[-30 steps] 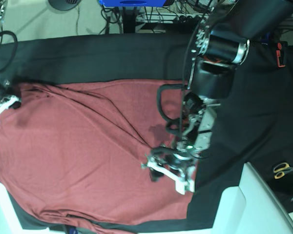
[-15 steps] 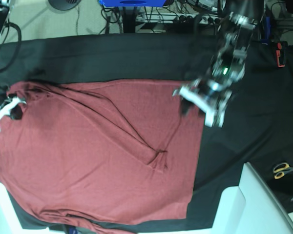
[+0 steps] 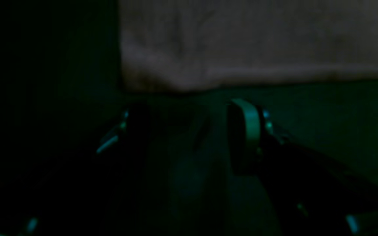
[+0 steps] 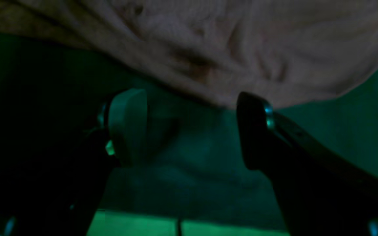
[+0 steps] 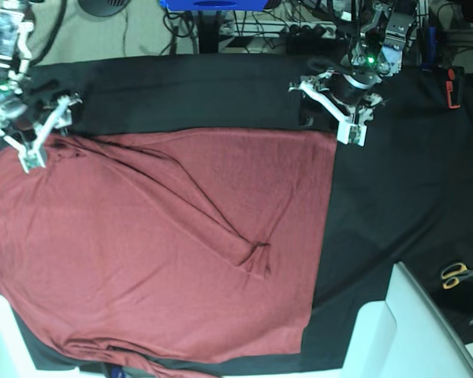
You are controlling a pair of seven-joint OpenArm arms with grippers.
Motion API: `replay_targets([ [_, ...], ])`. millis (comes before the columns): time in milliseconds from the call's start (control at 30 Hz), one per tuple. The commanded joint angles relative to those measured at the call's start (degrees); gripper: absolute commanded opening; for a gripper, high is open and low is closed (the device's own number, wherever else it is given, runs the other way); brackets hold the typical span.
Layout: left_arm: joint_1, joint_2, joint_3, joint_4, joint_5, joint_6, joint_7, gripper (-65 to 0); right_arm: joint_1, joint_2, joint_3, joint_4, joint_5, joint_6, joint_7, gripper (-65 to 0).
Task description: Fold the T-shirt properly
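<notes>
The T-shirt (image 5: 158, 244) lies spread on the black tablecloth (image 5: 394, 205), with a crease near the centre. My left gripper (image 5: 333, 106) hovers at its 1 o'clock corner, my right gripper (image 5: 33, 130) at 11 o'clock, both with jaws apart and empty. I judge the next move is pinching both corners for a fold.

You see a desk (image 5: 181, 94) under black cloth | pale floor (image 5: 102, 35) behind | cables (image 5: 260, 27) | blue stand (image 5: 213, 5)
</notes>
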State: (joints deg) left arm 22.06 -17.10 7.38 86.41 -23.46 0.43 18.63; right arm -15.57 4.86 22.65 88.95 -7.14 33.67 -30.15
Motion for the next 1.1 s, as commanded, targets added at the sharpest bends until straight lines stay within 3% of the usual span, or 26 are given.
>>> replay_targets([
  [0,0.1,-0.4,-0.2,0.9,-0.1,0.0,-1.0,-29.3,-0.1,-0.3,0.2,0.9,-1.4,0.2,1.8,-24.0],
  [100,0.0,-0.4,-0.2,0.8,-0.1,0.0,-1.0,-29.3,0.1,-1.6,0.2,-0.2,-6.1,0.2,3.4,-24.2],
  [333,0.1,-0.4,-0.2,0.7,-0.1,0.0,-1.0,-29.3,1.6,-1.0,0.6,-6.0,-6.2,0.2,3.5,-24.6],
  [867,0.2,-0.4,-0.2,0.6,-0.1,0.0,-1.0,-29.3,4.4,1.2,0.7,-7.9,-6.6,0.1,3.5,-25.5],
  [933,0.2,-0.4,-0.2,0.6,-0.1,0.0,-1.0,-29.3,4.4,1.2,0.7,-7.9,-6.6,0.1,3.5,-32.7],
  [1067,0.2,-0.4,-0.2,0.6,-0.1,0.0,-1.0,-29.3,4.4,1.2,0.7,-7.9,-6.6,0.0,3.3,-59.0],
])
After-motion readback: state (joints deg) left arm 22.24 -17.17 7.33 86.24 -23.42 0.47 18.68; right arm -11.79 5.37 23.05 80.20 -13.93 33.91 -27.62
